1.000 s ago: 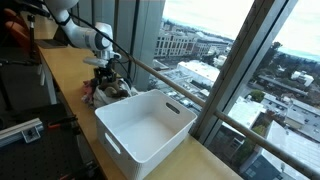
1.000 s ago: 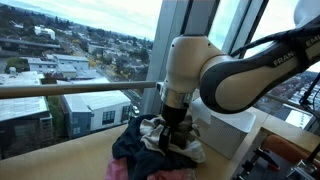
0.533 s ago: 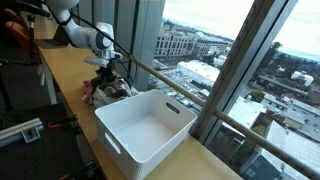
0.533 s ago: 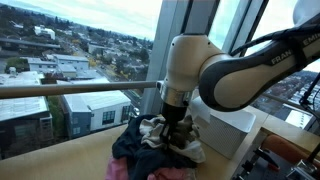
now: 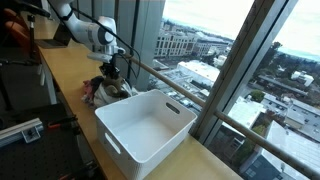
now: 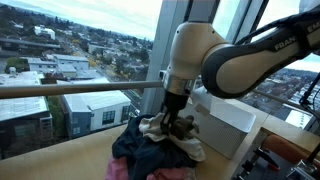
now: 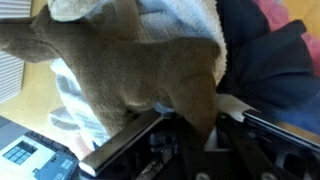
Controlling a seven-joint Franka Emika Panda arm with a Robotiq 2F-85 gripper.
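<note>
- The pincer (image 7: 200,128) is pressed together on a leg of a brown plush animal. In the wrist view the leg runs down between the two black fingers (the fabric hides the pads, so the pinch seems real but the contact itself cannot be seen).
- Close around the brown plush animal are a white towel (image 7: 185,18) above it and a pale striped cloth (image 7: 72,100) under its left side. A dark navy garment (image 7: 268,75) lies on the right, and a bit of pink cloth (image 7: 292,14) shows at the top corner.
- All of these belong to one heap of clothes (image 6: 140,152) lying on the wooden tabletop (image 6: 55,160). In an exterior view the pincer stands upright over the top of the heap with its tips in the light-coloured fabric, and the navy garment spills out below.
- The arm (image 6: 235,60) comes down to the heap from above, its round white wrist joint directly over the pincer.
- Just beside the heap, and apart from the pincer, a white bin (image 5: 118,140) with handle slots in its walls stands open-topped on the same tabletop.
- Behind the heap a metal rail (image 6: 70,88) runs along the window.
- Beyond the glass, city buildings (image 6: 60,65) lie far below.
</note>
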